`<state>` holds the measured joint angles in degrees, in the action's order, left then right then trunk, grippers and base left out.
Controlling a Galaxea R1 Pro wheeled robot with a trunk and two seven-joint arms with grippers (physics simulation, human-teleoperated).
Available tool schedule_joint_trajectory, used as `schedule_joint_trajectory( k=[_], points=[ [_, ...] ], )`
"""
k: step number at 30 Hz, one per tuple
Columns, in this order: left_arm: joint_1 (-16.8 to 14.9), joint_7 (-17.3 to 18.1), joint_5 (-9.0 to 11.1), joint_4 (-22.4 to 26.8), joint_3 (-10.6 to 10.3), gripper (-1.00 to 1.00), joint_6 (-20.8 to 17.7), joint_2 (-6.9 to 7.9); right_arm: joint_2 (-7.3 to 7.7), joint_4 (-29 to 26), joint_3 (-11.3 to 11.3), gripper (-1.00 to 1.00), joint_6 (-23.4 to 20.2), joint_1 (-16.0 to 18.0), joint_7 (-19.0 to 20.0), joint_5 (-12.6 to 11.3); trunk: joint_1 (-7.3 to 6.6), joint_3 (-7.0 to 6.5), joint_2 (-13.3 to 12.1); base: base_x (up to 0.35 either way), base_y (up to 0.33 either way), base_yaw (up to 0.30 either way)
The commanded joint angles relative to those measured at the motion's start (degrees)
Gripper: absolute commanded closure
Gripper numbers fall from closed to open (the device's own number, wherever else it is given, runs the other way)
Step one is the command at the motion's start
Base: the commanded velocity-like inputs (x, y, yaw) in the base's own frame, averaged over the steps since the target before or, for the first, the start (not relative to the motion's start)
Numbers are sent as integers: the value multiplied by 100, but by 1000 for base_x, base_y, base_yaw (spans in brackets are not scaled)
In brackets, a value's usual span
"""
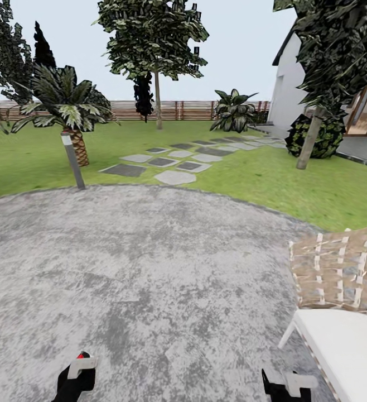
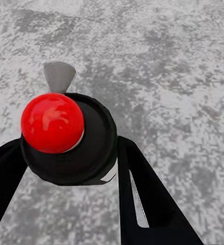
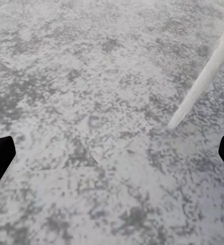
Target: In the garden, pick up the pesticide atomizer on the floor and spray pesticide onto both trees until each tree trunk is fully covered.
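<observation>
My left gripper (image 1: 75, 379) is shut on the pesticide atomizer (image 2: 66, 138), a black round body with a red ball top and a grey nozzle, held between the two black fingers (image 2: 142, 189) over grey paving. Its red tip (image 1: 82, 355) peeks out low in the head view. My right gripper (image 1: 286, 385) hangs open over the paving, its gap (image 3: 112, 153) bare. Far across the lawn stands an upright tree with a slim pale trunk (image 1: 158, 100). At the right a second tree has a leaning grey-brown trunk (image 1: 310, 139) under a dark blocky canopy (image 1: 334, 50).
I stand on a round grey stone patio (image 1: 139, 268). A woven-back chair with a white cushion (image 1: 339, 312) sits close at my right, its leg (image 3: 199, 87) near the right gripper. A bollard light (image 1: 73, 162), a palm (image 1: 66, 111), stepping stones (image 1: 175, 162) and a house (image 1: 295, 84) lie ahead.
</observation>
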<state>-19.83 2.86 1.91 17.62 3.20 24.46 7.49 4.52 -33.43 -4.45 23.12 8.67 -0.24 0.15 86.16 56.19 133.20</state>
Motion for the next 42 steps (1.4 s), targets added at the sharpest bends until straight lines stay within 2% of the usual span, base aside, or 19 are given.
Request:
schedule_joint_trajectory(
  k=[1, 42],
  points=[
    [-3, 30, 20, -4, 23, 100, 15, -2, 0, 4, -4, -100, 17, 3, -2, 2, 2, 5, 2, 337, 0, 0],
    [-3, 30, 20, -3, 23, 100, 15, -2, -1, 4, -1, -100, 17, 3, -2, 2, 2, 5, 2, 337, 0, 0]
  ],
)
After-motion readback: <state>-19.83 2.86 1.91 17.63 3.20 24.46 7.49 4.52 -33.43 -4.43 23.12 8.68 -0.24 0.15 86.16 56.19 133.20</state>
